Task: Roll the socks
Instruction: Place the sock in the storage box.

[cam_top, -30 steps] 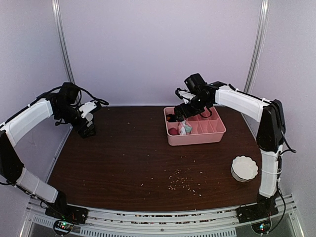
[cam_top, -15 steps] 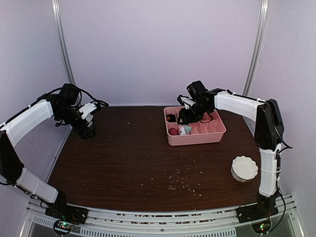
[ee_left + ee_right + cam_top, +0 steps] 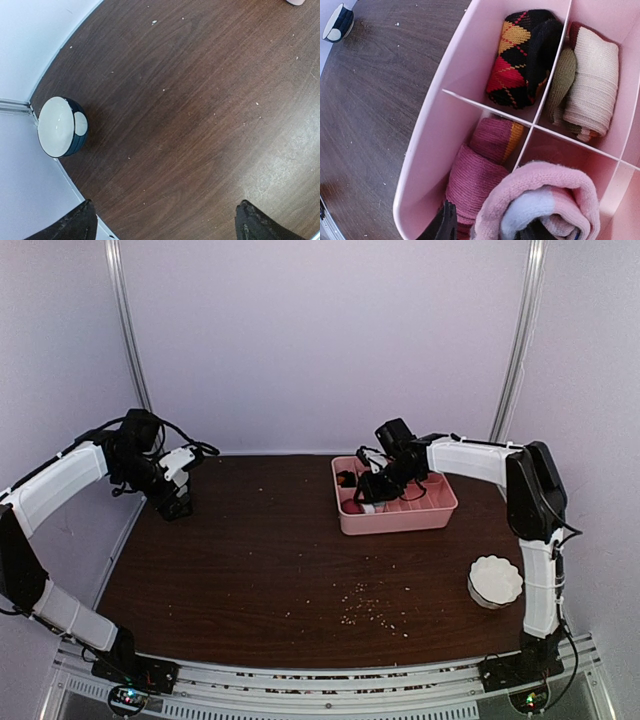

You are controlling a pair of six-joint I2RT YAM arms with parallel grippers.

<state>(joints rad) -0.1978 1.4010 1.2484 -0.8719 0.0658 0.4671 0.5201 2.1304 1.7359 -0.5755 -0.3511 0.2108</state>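
Right gripper (image 3: 490, 226) is half closed on the rolled pink sock (image 3: 540, 195), inside the pink divided tray (image 3: 425, 130); the beige sock (image 3: 595, 85) lies in another compartment. Left gripper (image 3: 167, 222) is wide open and empty over the crumb-speckled dark wooden table (image 3: 200, 125). Pale lilac walls (image 3: 320, 340) stand around.

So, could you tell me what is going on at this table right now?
The right gripper is down in the pink tray, its fingers half open at a rolled pink and mint sock in one compartment. Neighbouring compartments hold other rolled socks. The left gripper hangs open over the table at the left side, holding nothing.
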